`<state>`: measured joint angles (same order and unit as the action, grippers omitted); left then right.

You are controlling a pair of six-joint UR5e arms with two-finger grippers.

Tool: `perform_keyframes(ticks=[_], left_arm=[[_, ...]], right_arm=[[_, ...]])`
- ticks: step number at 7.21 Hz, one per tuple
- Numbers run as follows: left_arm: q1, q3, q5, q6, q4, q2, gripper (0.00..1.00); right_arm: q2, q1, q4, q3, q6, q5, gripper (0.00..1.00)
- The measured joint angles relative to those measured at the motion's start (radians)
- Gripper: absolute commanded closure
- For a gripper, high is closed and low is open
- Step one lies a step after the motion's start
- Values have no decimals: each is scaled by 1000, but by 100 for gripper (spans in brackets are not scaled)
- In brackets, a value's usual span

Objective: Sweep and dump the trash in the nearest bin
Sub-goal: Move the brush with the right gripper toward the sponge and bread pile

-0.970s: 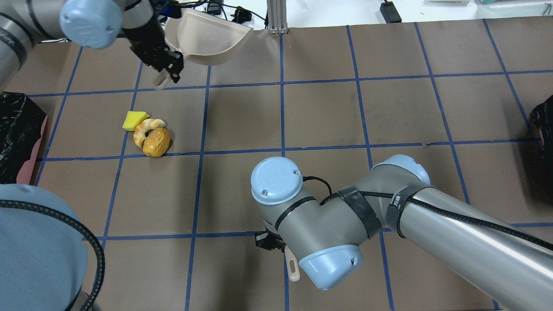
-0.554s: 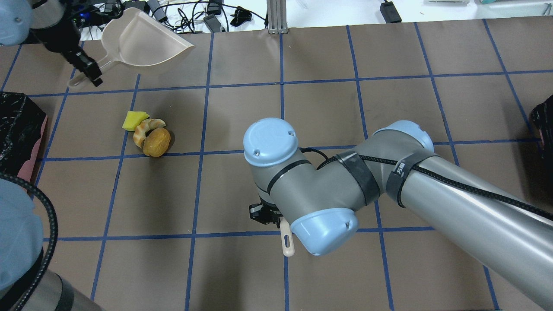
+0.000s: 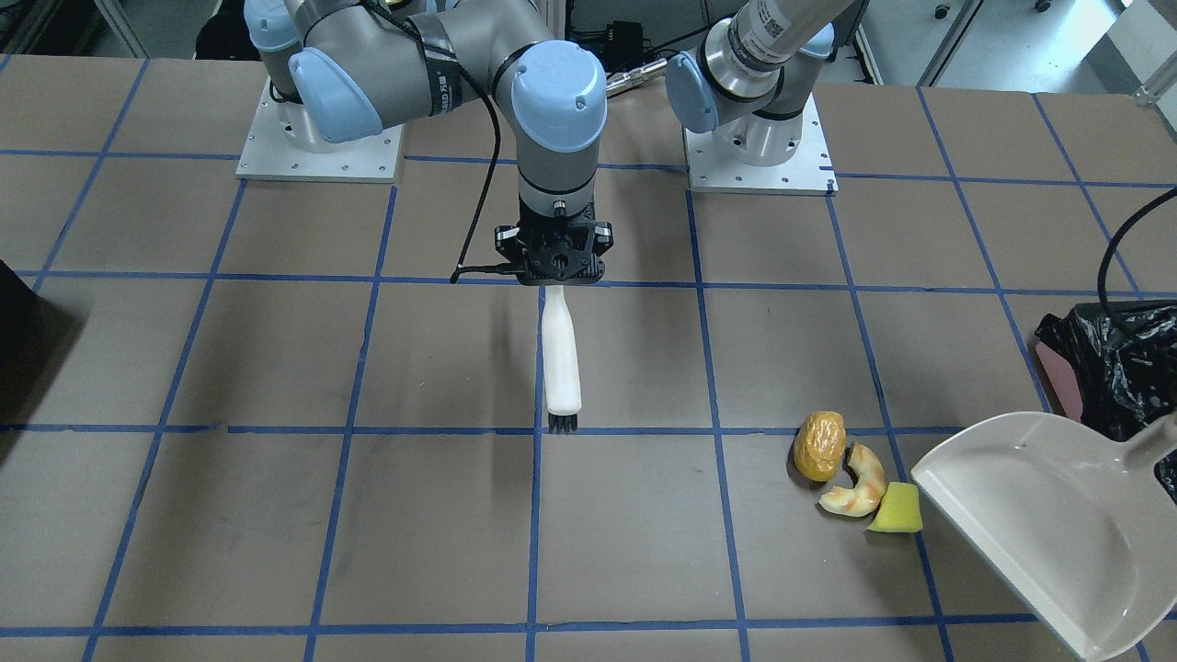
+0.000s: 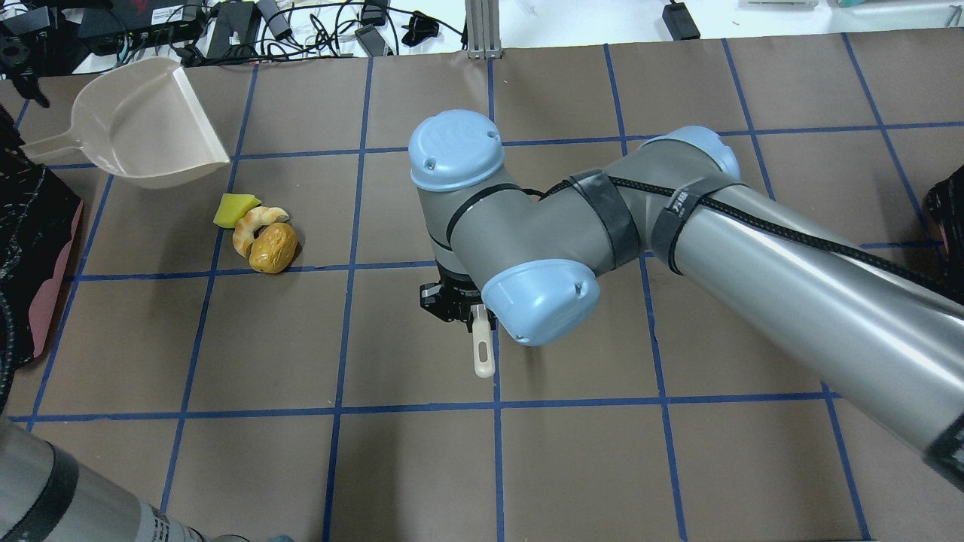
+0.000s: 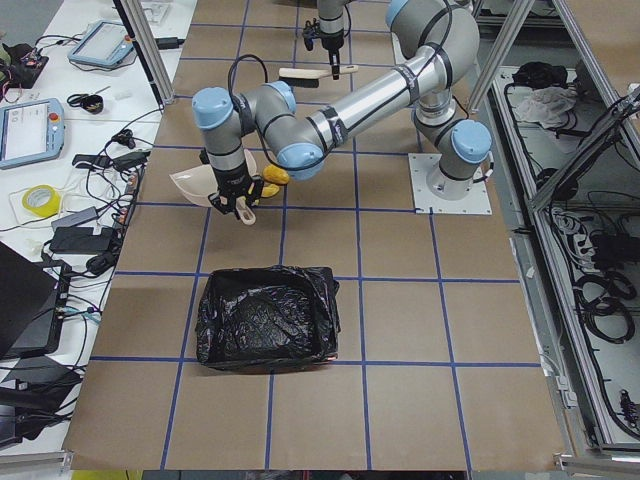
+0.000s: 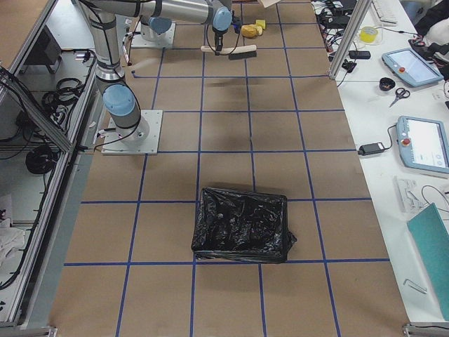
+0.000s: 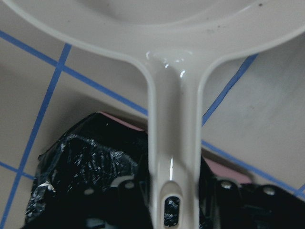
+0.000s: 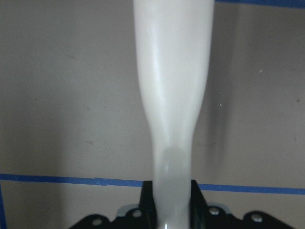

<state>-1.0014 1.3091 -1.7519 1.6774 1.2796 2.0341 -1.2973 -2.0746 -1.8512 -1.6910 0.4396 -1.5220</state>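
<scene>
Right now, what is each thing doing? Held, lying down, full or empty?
dustpan: empty, held by its handle.
left gripper: shut on dustpan.
brush: held, bristles away from the trash.
right gripper: shut on brush.
orange-brown lump: on table, unswept.
croissant piece: on table, beside lump.
yellow wedge: on table, beside croissant piece.
bin: open, no trash inside.

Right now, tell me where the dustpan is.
In the overhead view the dustpan is at upper left, just beyond the yellow wedge, with its handle reaching toward the bin.
</scene>
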Motion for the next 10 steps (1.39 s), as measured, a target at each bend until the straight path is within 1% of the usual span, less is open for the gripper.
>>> perform_keyframes(ticks=[2,3,5,6,8,9,10], left_arm=[[28,7,-74,224,-131,47,100],[30,14,-91,319,-172,71,100],[31,49,-96,531,-231,101,100],[31,64,-93,616,-253,110,100],[27,72,-89,671,-283,129,100],[23,72,-88,665,-296,141,100],[16,73,-87,646,-308,154,100]], right_arm=[[83,1,83,144,37,15,100],[124,-7,115,206,77,25,100],[202,-47,137,305,168,50,100],[254,-74,139,370,231,73,100],[360,-129,143,508,324,127,100],[396,-150,144,552,347,141,100],[417,-160,142,572,359,147,100]])
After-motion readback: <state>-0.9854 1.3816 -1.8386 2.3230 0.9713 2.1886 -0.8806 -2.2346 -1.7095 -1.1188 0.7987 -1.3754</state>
